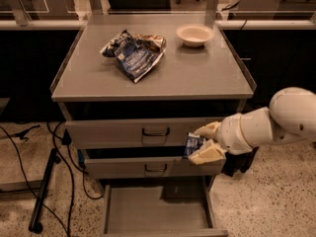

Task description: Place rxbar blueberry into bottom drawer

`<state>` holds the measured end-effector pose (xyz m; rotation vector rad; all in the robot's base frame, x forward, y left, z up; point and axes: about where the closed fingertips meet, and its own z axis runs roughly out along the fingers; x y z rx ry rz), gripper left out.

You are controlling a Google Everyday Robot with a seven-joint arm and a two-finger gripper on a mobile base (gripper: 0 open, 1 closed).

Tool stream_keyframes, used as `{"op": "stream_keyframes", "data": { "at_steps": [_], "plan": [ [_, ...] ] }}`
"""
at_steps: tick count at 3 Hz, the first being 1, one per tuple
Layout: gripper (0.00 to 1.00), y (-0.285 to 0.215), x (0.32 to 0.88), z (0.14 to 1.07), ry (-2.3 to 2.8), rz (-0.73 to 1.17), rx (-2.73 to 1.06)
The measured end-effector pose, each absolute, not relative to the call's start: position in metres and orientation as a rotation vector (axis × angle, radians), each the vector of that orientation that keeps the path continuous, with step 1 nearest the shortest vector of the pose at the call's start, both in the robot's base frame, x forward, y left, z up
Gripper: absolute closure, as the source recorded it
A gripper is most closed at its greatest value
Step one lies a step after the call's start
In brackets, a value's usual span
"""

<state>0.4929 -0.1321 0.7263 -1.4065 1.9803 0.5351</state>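
My gripper (203, 143) is at the right side of the cabinet front, level with the gap between the two upper drawers. It is shut on the rxbar blueberry (191, 144), a small dark blue bar held upright between the cream fingers (207, 153). The bottom drawer (158, 211) is pulled open below, a wide shallow grey tray with a bare floor. The bar hangs above the drawer's back right part, in front of the top drawer's lower edge.
On the cabinet top (197, 78) lie a crumpled blue-and-silver chip bag (134, 53) and a white bowl (195, 34). The top drawer (148, 132) and middle drawer (153, 168) are pulled out a little. Cables and a black stand (44, 186) lie on the floor at left.
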Motion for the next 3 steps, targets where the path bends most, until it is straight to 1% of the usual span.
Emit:
{"op": "stream_keyframes", "data": {
  "at_steps": [1, 2, 3],
  "plan": [
    [1.0, -0.128, 0.482, 0.666, 1.95, 0.528, -1.407],
    [1.0, -0.122, 0.473, 0.584, 1.933, 0.549, -1.381],
    [1.0, -0.122, 0.472, 0.582, 1.933, 0.548, -1.382]
  ]
}}
